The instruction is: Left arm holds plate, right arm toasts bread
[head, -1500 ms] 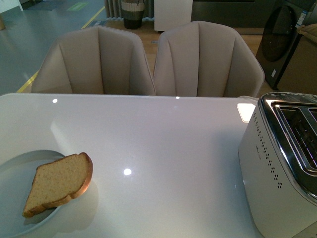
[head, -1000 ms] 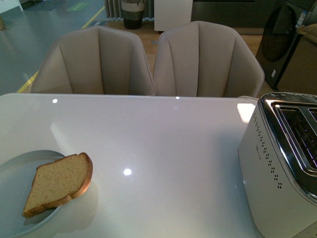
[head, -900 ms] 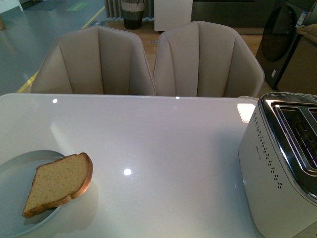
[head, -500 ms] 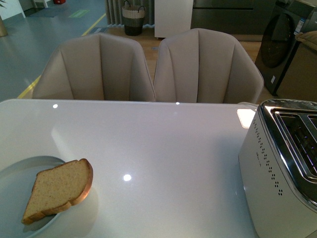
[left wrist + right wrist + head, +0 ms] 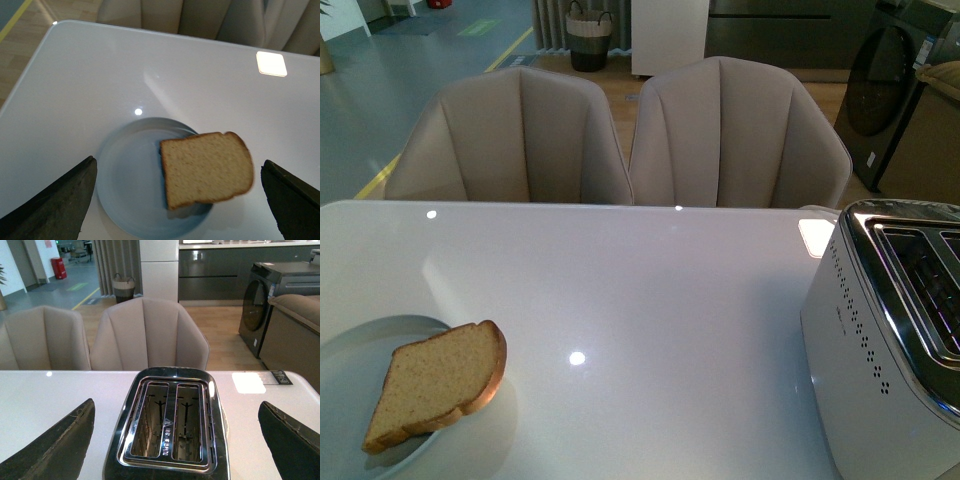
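A slice of brown bread (image 5: 438, 382) lies on a pale blue-grey plate (image 5: 350, 360) at the table's near left corner, its rounded end overhanging the plate's right rim. From the left wrist view, the bread (image 5: 206, 168) and plate (image 5: 127, 175) sit below my open left gripper (image 5: 182, 200), whose black jaws stand wide on either side, well above them. My open right gripper (image 5: 177, 440) hovers over the toaster (image 5: 167, 425), both slots empty. Neither arm shows in the front view.
The white and chrome toaster (image 5: 885, 340) stands at the table's right edge. Two beige chairs (image 5: 620, 130) stand behind the white glossy table (image 5: 640, 290). A small white square (image 5: 815, 236) of reflected light shows on the table near the toaster's far side.
The front view has shifted slightly, so the table and bread appear a little lower in the picture. Bread, plate and toaster keep their places on the table.
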